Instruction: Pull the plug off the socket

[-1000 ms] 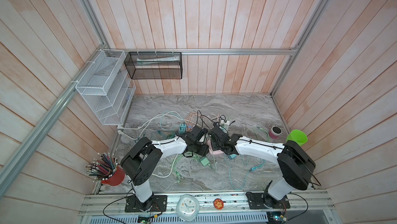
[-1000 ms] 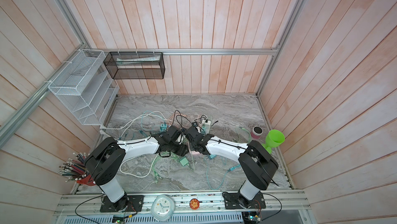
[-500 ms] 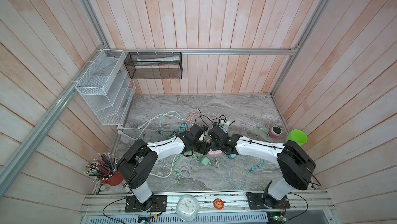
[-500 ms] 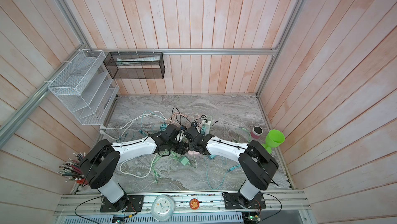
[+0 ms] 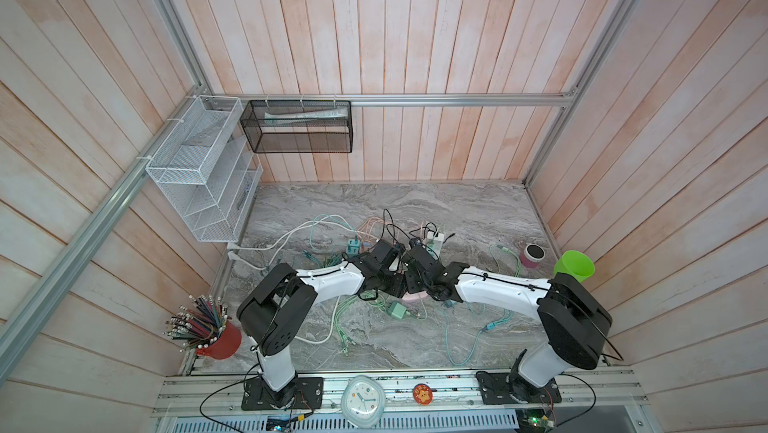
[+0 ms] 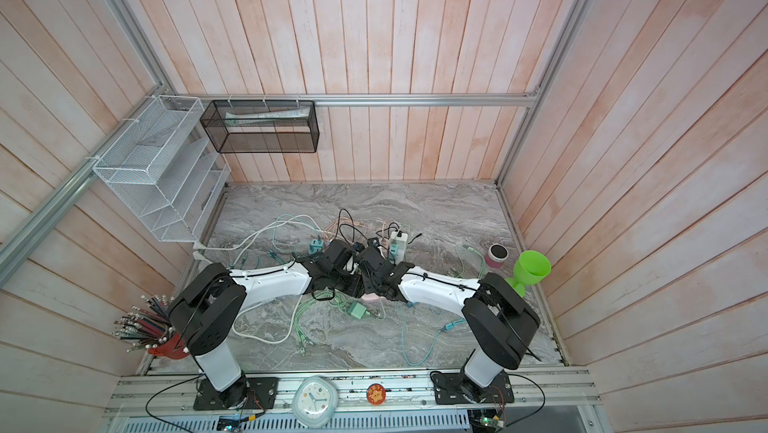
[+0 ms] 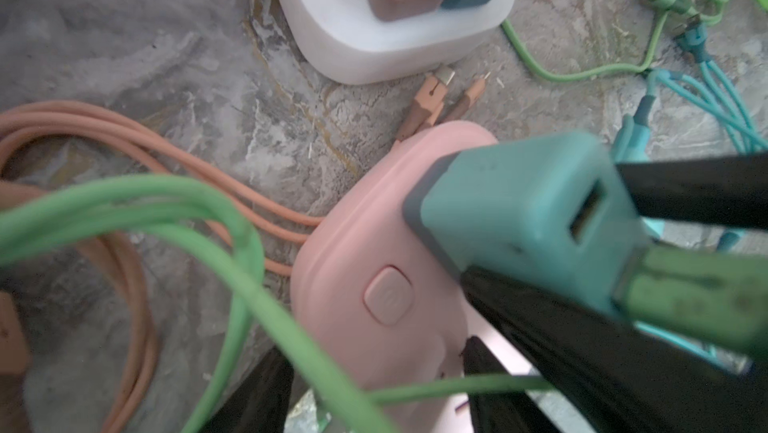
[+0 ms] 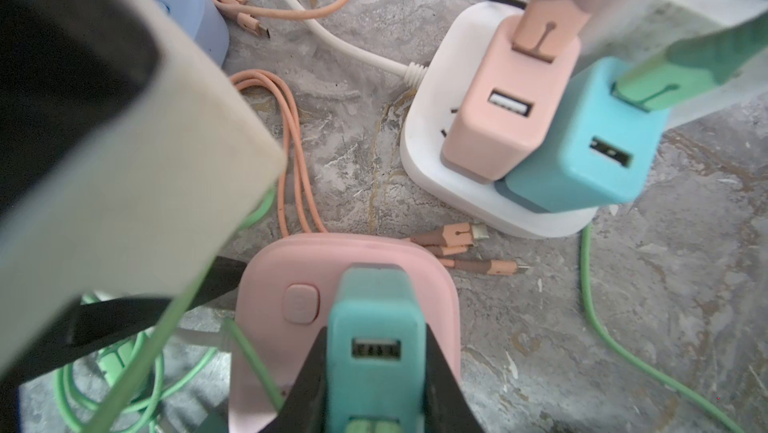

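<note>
Plug (image 8: pixel 376 327) is clamped by right fingers (image 8: pixel 307 381); left fingers (image 7: pixel 253 393) straddle socket (image 7: pixel 353 244), grip unclear.

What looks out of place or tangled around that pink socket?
A green cable loops over the pink socket and through the left claw, close to the teal plug; it might snag during the pull.

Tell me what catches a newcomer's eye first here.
The right hand is clamped on a teal plug standing in the pink socket, mid-table. Beside it sits a white power strip carrying a pink charger and a blue charger, amid green cables and orange cables.
</note>
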Available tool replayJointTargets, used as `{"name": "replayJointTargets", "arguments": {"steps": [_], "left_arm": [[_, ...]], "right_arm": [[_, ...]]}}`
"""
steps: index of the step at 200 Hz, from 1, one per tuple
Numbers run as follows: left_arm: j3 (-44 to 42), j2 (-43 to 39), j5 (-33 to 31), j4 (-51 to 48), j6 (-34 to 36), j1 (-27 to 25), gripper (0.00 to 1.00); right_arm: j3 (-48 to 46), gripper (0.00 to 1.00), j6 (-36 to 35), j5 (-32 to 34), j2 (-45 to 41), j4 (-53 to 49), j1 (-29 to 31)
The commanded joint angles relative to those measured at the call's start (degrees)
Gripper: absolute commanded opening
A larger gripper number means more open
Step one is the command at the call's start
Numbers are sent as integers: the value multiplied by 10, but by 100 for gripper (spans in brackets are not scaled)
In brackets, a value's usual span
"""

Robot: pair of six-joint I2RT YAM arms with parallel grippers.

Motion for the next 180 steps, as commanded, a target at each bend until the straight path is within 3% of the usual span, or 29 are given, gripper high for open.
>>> {"name": "replayJointTargets", "arguments": {"steps": [1,50,72,152,180], "left_arm": [[1,28,-35,-25,-2,1,60],[-11,41,-26,-26,-6,1,48],[-32,36,-28,-18,-8,1,48],[-49,63,6,6,-18,8,48],[-79,48,17,21,-18,20,47]], "right_arm": [[-9,0,7,-51,6,-47,19],[40,0,-8,6,22,-107,19],[41,0,-7,15,17,-109,17],[40,0,29,13,41,-56,37],[-14,0,32,-34,3,-6,12]]}}
